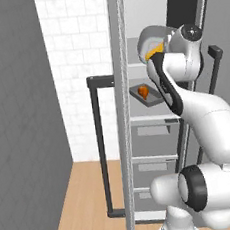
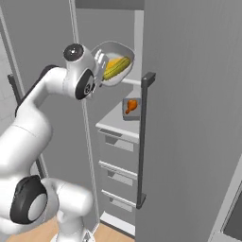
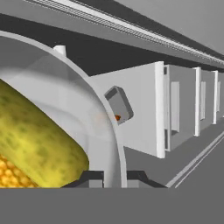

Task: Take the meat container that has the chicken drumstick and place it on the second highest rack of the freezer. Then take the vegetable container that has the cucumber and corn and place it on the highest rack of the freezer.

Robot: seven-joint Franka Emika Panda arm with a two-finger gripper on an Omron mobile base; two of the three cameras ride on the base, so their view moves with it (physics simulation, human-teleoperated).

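One container is already in place: the meat tray (image 2: 131, 108) with the chicken drumstick (image 2: 132, 105) sits on the lower of the two open shelves (image 2: 113, 122) inside the freezer (image 2: 189, 118), so I judge the first half of the task done. I am now on the second half. My gripper (image 3: 114, 177) is pinched together on the rim of the vegetable bowl (image 2: 113, 64), its dark fingertips (image 3: 89, 178) sitting on either side of the pale wall in the hand view. The bowl is carried tilted in the air in front of the open cabinet, above the drumstick shelf, with the yellowish-green cucumber (image 3: 39, 142) and the corn (image 3: 13, 173) lying against each other inside. From the left base camera only an orange-yellow sliver of the contents (image 1: 153, 51) peeks past the wrist.

Next I need to carry the bowl deeper in and set it on the highest rack (image 2: 134, 81), whose pale edge I see just behind and below the bowl. That calls for levelling the bowl so nothing rolls out, clearing the door frame, and lowering until the base rests flat before I release. I cannot tell how much headroom there is above that rack.
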